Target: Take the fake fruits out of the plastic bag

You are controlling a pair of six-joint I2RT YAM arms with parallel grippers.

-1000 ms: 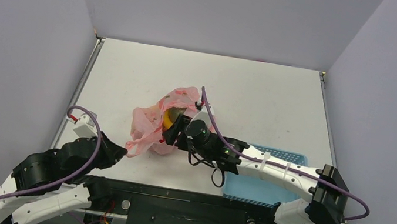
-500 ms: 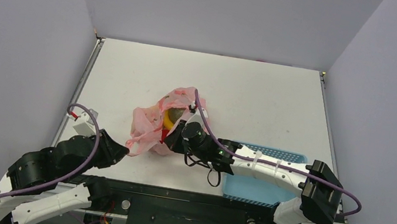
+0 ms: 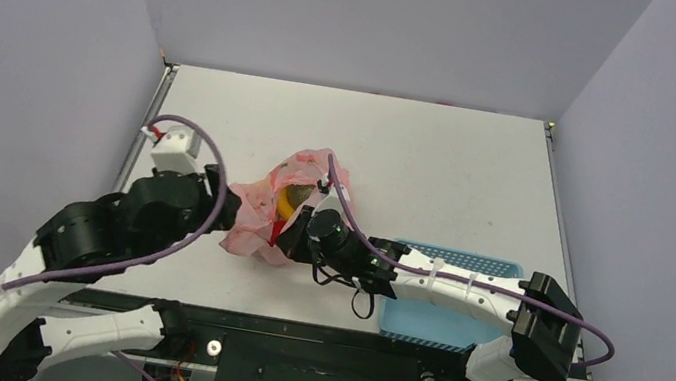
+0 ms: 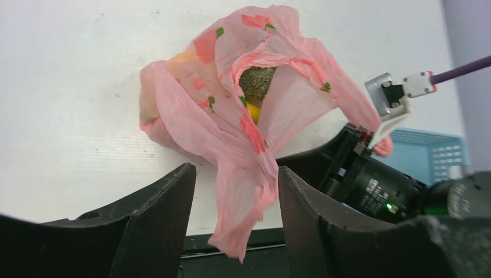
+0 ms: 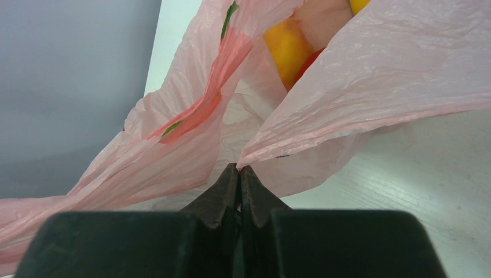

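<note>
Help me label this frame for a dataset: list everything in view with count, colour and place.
plastic bag: 1, translucent pink with red-green prints, mid-table, mouth open
melon: 1, grey-green netted, inside the bag mouth
yellow fruit: 1 seen, yellow, in the bag under the melon
orange fruit: 1, orange-yellow, inside the bag
red fruit: 1, red sliver beside the orange fruit
basket: 1, blue perforated, near right, under the right arm
table: 1, white
left gripper: open, black, astride the bag's near fold
right gripper: shut, black, pinching bag film
</note>
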